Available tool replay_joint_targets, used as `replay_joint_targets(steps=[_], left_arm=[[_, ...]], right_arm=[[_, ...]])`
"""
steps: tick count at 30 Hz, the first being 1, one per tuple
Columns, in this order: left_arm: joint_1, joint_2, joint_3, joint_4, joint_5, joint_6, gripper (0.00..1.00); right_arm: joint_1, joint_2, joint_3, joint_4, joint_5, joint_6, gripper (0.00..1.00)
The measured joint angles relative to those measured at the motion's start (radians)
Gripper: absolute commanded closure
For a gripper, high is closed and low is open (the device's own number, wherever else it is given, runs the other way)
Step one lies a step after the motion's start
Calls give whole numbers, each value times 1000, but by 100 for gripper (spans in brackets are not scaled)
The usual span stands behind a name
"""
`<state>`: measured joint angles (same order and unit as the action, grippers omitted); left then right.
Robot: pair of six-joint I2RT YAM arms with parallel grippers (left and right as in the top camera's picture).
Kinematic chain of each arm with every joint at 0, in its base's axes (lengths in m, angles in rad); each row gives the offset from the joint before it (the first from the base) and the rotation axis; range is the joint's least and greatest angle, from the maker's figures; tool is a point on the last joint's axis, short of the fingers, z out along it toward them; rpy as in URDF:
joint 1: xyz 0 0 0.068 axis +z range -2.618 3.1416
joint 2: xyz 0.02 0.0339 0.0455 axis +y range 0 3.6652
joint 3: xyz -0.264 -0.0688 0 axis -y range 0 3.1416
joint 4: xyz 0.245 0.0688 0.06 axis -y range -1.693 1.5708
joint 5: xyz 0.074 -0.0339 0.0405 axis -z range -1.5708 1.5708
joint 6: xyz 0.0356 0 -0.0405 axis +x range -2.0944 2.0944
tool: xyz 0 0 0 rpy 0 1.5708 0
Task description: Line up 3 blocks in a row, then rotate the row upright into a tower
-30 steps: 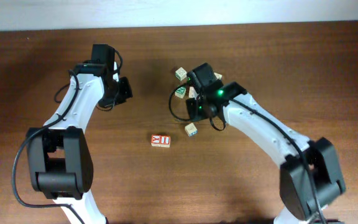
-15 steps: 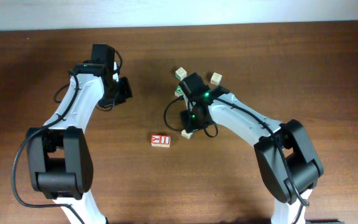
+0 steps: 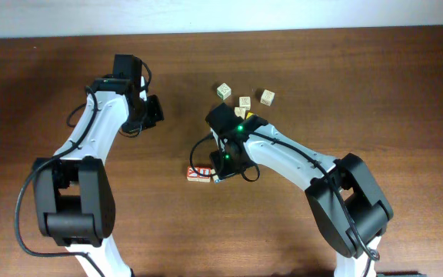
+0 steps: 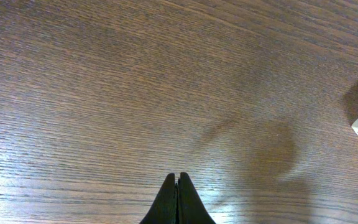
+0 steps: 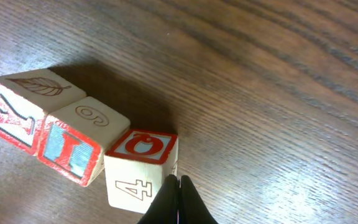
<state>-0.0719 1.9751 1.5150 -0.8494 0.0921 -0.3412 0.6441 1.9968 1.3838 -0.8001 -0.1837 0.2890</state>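
Nudging looks nearly done: three small wooden cubes [image 5: 79, 140] with red-framed letter faces sit touching in a row on the brown wooden bench [image 5: 278, 74], right jaws pinched shut at the end cube's [image 5: 143, 163] corner. Left jaws closed, idle over bare wood. A second ago that cube lay apart; final squaring may remain.

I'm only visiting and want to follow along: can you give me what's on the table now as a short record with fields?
Lettered blocks: three in a row, side by side, red-framed faces
O block: end of the row, 4 on top, red O on its side
Right claw: shut, holding nothing, tips at the O block's edge
Left claw: shut, empty, over bare table
Loose pale blocks: at least four, farther back
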Motion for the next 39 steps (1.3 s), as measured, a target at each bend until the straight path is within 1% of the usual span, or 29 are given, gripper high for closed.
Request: replay_joint_targets(steps=[5,11,14,17,21,25,30,35,39], left_arm=[[0,0,0,0,0,0,100],[0,0,0,-1,0,0,100],[0,0,0,-3,0,0,100],[0,0,0,-3,0,0,100],[0,0,0,-3,0,0,100],[0,0,0,-3,0,0,100],[0,0,0,-3,0,0,100],[0,0,0,-4,0,0,100],[0,0,0,-3,0,0,100]], right_arm=[[0,0,0,0,-8,37,96],[0,0,0,-27,-65,158,96],[0,0,0,-30,-72,192,96],[0,0,5,-41,-68,182,96],[1,-10,72,-108,-64,152,96],[26,-19,77,-174,-62,148,96],[86,-19,29,-138,-62,157,96],[90,-19,-40,-56,-53,180,96],[90,-19,-46,-13,-53,182,96]])
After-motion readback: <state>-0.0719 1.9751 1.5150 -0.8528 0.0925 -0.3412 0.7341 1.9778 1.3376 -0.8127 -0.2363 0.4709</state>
